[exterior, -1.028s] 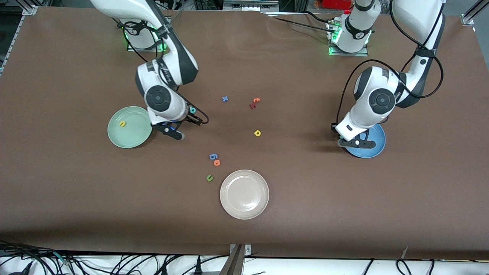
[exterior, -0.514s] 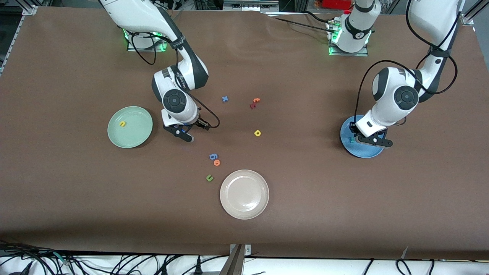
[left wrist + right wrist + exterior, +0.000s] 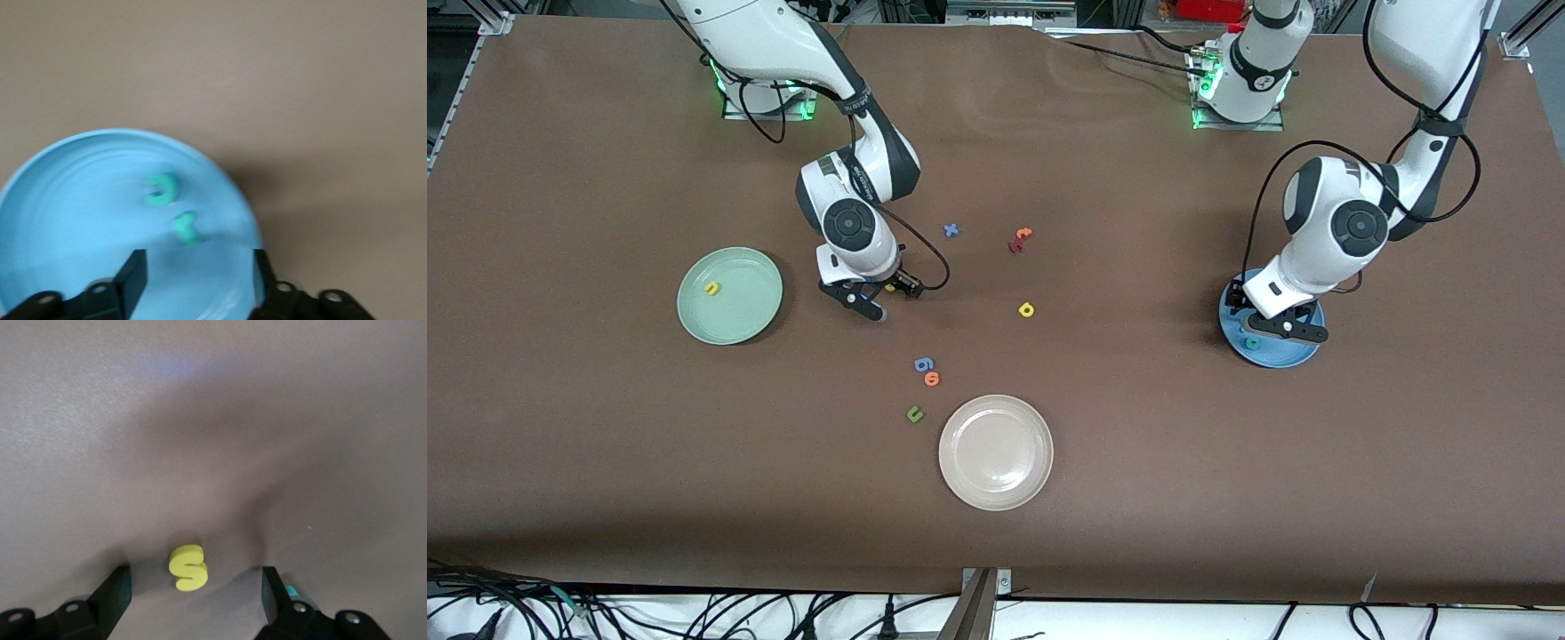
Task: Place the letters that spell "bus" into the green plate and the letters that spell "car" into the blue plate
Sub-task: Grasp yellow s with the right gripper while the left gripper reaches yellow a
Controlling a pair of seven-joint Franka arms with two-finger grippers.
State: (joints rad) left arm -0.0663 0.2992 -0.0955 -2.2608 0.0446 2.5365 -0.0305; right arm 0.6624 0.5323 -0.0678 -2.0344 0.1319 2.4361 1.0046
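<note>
Fingers, right gripper [image 3: 190, 593]: spread wide, empty, over the desk [image 3: 213, 420], straddling the yellow "s" [image 3: 189, 567], which lies flat on the desk between them, near the green plate [image 3: 730, 295]. Left gripper [image 3: 197, 277]: fingers apart, empty, over the blue plate [image 3: 80, 220]; teal "c" [image 3: 161, 189] and teal "r" [image 3: 185, 227] inside.

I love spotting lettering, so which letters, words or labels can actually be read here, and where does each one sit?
"s": yellow s, foam, on the table.
"c": teal c, in the blue plate.
"u": yellow u, in the green plate.
"x": blue x, on the table.
"o": orange o, on the table.
"u": green u, on the table.
The other foam letters and any print on the arms are too small or blurred to read.
</note>
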